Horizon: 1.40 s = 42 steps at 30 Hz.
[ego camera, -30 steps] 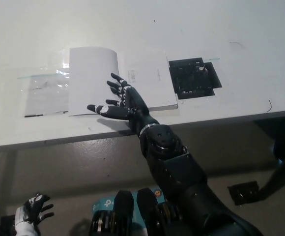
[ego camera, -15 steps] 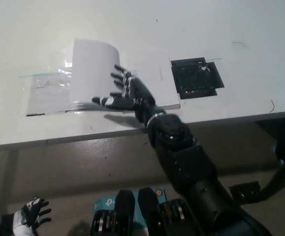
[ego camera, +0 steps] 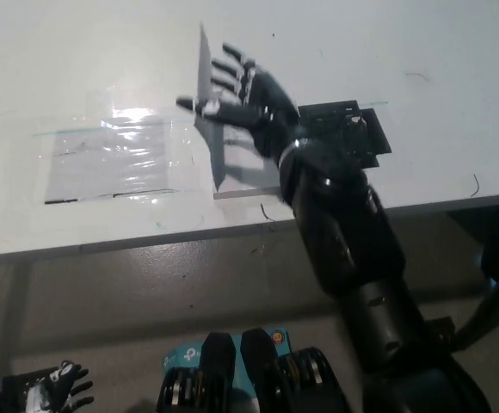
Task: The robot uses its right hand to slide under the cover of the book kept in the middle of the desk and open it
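Observation:
A white book (ego camera: 235, 178) lies in the middle of the white desk (ego camera: 404, 52). Its cover (ego camera: 205, 73) stands almost upright, seen nearly edge-on as a thin white sheet. My black right hand (ego camera: 248, 96) is raised above the book with its fingers spread, pressed against the right side of the cover; the thumb reaches across the cover's near edge. The hand and forearm hide most of the book's inner page. My white left hand (ego camera: 58, 386) hangs low at the bottom left, away from the desk.
A clear plastic sheet (ego camera: 107, 159) lies flat on the desk left of the book. A black square patch (ego camera: 346, 129) sits just right of the book, partly behind my forearm. The desk's front edge (ego camera: 146, 239) runs below the book.
The cover, which lay spread out to the left, now stands on edge. My right hand has risen and moved away from the front edge and to the right with it. The plastic sheet is uncovered.

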Motion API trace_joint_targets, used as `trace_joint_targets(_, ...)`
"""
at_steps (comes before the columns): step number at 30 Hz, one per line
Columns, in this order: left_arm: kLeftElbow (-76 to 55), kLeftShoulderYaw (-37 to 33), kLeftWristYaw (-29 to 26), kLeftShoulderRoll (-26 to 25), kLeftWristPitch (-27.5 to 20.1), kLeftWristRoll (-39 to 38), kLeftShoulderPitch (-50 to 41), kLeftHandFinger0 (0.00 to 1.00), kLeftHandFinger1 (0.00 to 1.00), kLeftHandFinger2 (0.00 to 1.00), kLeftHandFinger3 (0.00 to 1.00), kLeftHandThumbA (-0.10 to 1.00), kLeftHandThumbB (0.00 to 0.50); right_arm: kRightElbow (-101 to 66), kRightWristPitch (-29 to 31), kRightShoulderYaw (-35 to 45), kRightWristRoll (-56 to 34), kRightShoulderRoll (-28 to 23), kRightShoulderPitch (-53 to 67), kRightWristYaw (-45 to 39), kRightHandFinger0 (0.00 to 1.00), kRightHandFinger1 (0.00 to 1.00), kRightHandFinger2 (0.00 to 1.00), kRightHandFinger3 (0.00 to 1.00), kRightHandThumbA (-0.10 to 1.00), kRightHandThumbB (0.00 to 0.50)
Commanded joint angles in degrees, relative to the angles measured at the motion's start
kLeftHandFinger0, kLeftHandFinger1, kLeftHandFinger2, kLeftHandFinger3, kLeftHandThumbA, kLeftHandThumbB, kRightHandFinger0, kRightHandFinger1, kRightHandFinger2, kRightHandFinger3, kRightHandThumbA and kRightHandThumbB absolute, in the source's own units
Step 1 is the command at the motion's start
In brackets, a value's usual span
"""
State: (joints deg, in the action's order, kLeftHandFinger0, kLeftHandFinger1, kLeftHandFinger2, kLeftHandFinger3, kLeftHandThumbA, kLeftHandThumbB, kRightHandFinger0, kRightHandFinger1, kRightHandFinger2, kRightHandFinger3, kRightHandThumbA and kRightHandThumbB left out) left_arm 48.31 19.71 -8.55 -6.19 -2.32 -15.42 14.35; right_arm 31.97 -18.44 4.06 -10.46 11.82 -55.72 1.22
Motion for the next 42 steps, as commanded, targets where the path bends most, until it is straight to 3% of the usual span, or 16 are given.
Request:
trace_joint_targets(1, 0.5, 0.7, -0.2, -0.8, -2.6, -0.2, -0.2, 0.37, 0.46, 0.50, 0.48, 0.87, 0.242, -5.3, -3.2, 2.7, -3.8, 0.4, -5.1, 0.3, 0.72, 0.87, 0.89, 1.00, 1.00, 0.292)
trace_joint_targets(5, 2.2, 1.0, -0.1, -1.2, -3.6, -0.5, 0.0, 0.38, 0.45, 0.50, 0.46, 0.86, 0.255, -9.3, -5.3, 5.4, -5.2, -0.2, -4.4, 0.8, 0.73, 0.89, 0.88, 1.00, 1.00, 0.311)
trace_joint_targets(7, 3.4, 1.0, 0.3, -1.3, -4.8, -0.6, 0.1, 0.38, 0.42, 0.45, 0.44, 0.87, 0.264, -12.0, -6.6, 6.7, -6.0, -1.0, -3.5, 1.0, 0.72, 0.90, 0.89, 1.00, 1.00, 0.305)
trace_joint_targets(14, 3.8, 1.1, -0.1, -1.1, -5.4, -0.5, -0.4, 0.38, 0.45, 0.49, 0.40, 0.86, 0.247, -18.8, -8.5, 9.4, -10.8, -4.4, -0.6, 2.3, 0.73, 0.91, 0.90, 1.00, 1.00, 0.266)
trace_joint_targets(18, 4.0, 1.4, -1.3, -0.9, -5.9, -0.3, -0.4, 0.32, 0.40, 0.48, 0.41, 0.83, 0.243, -25.3, -8.5, 11.8, -17.5, -8.1, 4.2, 3.5, 0.81, 0.95, 0.95, 1.00, 1.00, 0.236)
trace_joint_targets(22, 5.0, 1.4, -0.7, -1.0, -6.9, -0.3, -0.4, 0.35, 0.40, 0.48, 0.46, 0.84, 0.266, -30.5, -8.5, 13.7, -22.8, -9.0, 8.4, 5.2, 0.86, 0.99, 0.99, 1.00, 1.00, 0.238)
trace_joint_targets(25, 4.8, 1.4, -0.3, -1.0, -7.3, -0.4, -0.6, 0.36, 0.43, 0.49, 0.49, 0.86, 0.247, -33.5, -8.5, 13.3, -24.9, -10.0, 11.4, 5.9, 0.86, 0.98, 0.98, 1.00, 1.00, 0.250)
trace_joint_targets(29, 4.1, 1.4, 0.0, -1.1, -6.8, -0.4, -0.9, 0.38, 0.46, 0.53, 0.52, 0.88, 0.249, -39.2, -8.5, 15.0, -29.4, -10.2, 17.1, 7.9, 0.91, 1.00, 1.00, 1.00, 1.00, 0.244)
trace_joint_targets(34, 4.2, 1.9, 0.2, -1.0, -6.6, -1.0, -0.6, 0.38, 0.45, 0.53, 0.49, 0.87, 0.239, -43.7, -8.5, 19.5, -34.1, -9.8, 24.3, 8.7, 0.87, 0.99, 0.95, 1.00, 1.00, 0.237)
trace_joint_targets(35, 4.0, 1.8, -0.8, -0.9, -6.2, -0.5, -0.7, 0.34, 0.43, 0.50, 0.46, 0.87, 0.252, -44.3, -8.5, 20.0, -34.9, -9.9, 25.7, 8.0, 0.88, 0.99, 0.96, 1.00, 1.00, 0.230)
trace_joint_targets(36, 3.9, 1.8, -0.6, -0.9, -6.1, -0.5, -0.8, 0.35, 0.44, 0.50, 0.47, 0.88, 0.243, -44.7, -8.5, 20.5, -35.1, -10.0, 26.9, 7.1, 0.90, 1.00, 0.98, 1.00, 1.00, 0.245)
trace_joint_targets(40, 5.4, 2.1, -0.1, -1.0, -7.0, -0.9, -0.2, 0.35, 0.43, 0.50, 0.50, 0.86, 0.231, -45.8, -6.6, 23.3, -36.0, -10.1, 31.9, 6.0, 1.00, 1.00, 1.00, 1.00, 1.00, 0.219)
trace_joint_targets(42, 5.4, 2.0, 0.3, -1.0, -7.2, -0.7, -0.3, 0.35, 0.44, 0.52, 0.51, 0.88, 0.223, -45.7, -5.7, 24.3, -36.7, -9.9, 33.0, 5.9, 1.00, 1.00, 1.00, 1.00, 1.00, 0.212)
